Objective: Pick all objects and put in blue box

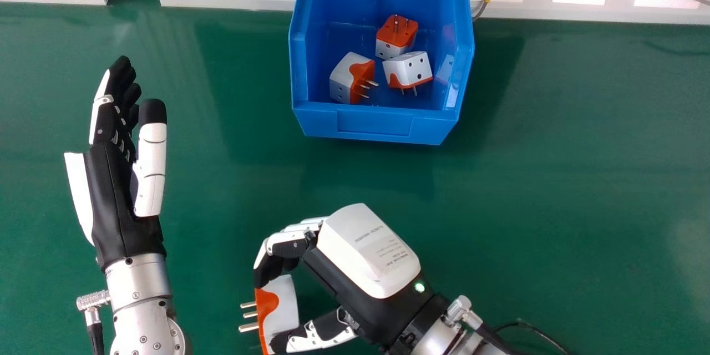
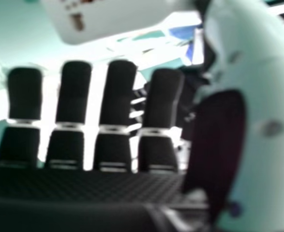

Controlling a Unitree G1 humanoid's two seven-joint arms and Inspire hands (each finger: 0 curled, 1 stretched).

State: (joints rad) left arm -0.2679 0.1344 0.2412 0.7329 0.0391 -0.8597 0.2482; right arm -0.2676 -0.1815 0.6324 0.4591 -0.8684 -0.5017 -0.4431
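Note:
In the head view my right hand [image 1: 369, 252], low in the middle, has fingers and thumb curled round a white and orange plug adapter [image 1: 285, 302], its metal pins pointing left. My left hand [image 1: 119, 194] rests open at the left, fingers straight and pointing up the view. The blue box [image 1: 374, 125] stands at the top centre. Inside it lie three similar adapters: one at the left [image 1: 345, 77], one at the back [image 1: 396, 36] and one at the right [image 1: 409, 70]. In the right hand view, beyond the fingers [image 2: 117, 96] of my right hand, the white adapter [image 2: 112, 19] appears.
The green table [image 1: 582, 177] extends under both arms. A white strip of wall sockets [image 1: 532, 11] runs along its back edge, behind the box, with thin cables hanging there. A black cable [image 1: 541, 335] lies by the right forearm.

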